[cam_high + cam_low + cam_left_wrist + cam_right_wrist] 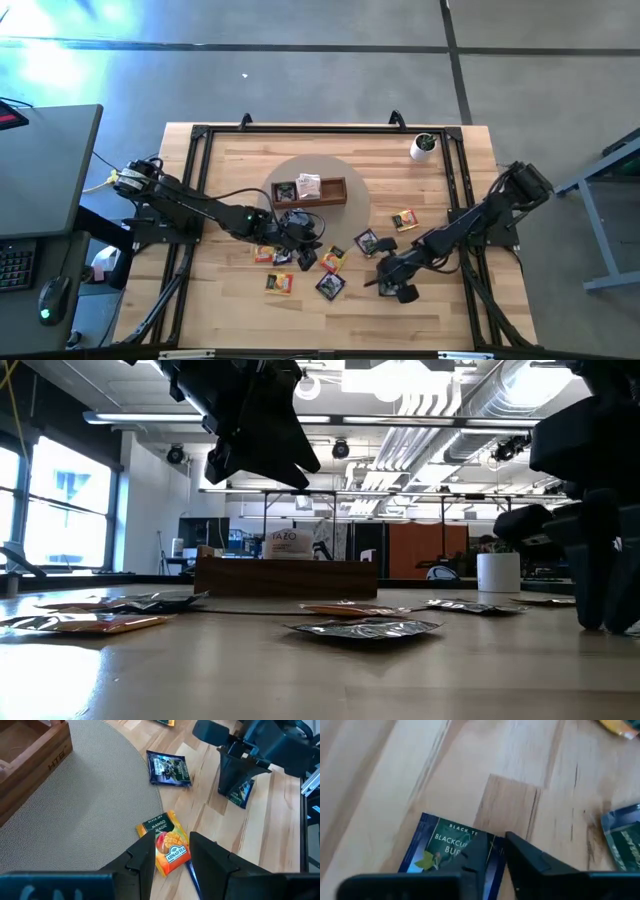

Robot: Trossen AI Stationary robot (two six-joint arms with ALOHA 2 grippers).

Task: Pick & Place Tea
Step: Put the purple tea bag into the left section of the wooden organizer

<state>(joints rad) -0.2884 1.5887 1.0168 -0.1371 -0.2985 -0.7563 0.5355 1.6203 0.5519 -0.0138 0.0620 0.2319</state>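
both arms reach inward over the table, left tool (pixel 167 862) parted, right tool (pixel 492 860) nearly closed, low.

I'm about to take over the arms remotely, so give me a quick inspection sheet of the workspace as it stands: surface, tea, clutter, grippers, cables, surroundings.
Surface: light wooden table with a round grey mat under the wooden tray.
Job's things: one white and one dark sachet lie in the tray; the others are scattered on the table in front of it, including a mango sachet and a blackcurrant sachet.
Clutter: small white cup at the far right corner.
Grippers: left gripper open, above the mango sachet; right gripper closing on the blackcurrant sachet.
Cables: yellow cable at the left arm's base.
Surroundings: desk with keyboard and mouse to the left; nobody seen.
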